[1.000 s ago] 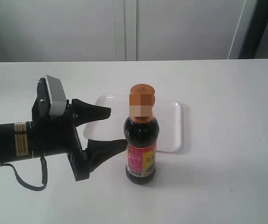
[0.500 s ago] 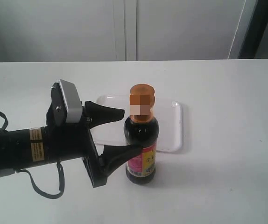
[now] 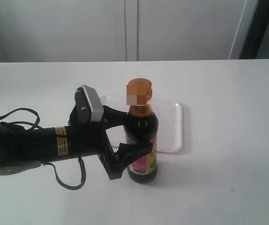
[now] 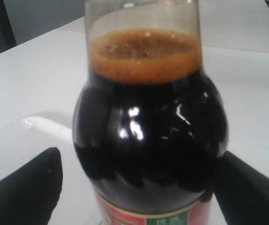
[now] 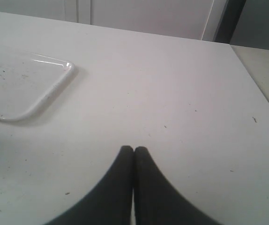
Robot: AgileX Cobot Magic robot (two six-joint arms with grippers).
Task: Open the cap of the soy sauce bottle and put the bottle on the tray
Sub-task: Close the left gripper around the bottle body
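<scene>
The left gripper (image 3: 133,133) has its jaws apart, one on each side of the soy sauce bottle (image 3: 142,140) at the level of the label and dark body. In the left wrist view the bottle (image 4: 149,136) fills the gap, the black fingers (image 4: 26,187) near the glass; one looks to be touching, the other shows a sliver of space, so this is not yet a firm clamp. The bottle stands upright on the table (image 3: 228,187), just in front of the tray (image 3: 174,126) and not on it. The cap (image 3: 139,89) sits closed on the neck. The right gripper (image 5: 133,154) has its jaws pressed together with nothing between them, parked over bare table beyond the tray's corner (image 5: 55,84).

Risk, as I judge it: the bottle is tall and narrow, so an uneven close could tip or skid it. A weak grip low down would also let it twist when the cap is pulled.

Against the frames of a second and half a second ago, the left arm has advanced until its fingers straddle the bottle, which has shifted slightly left
</scene>
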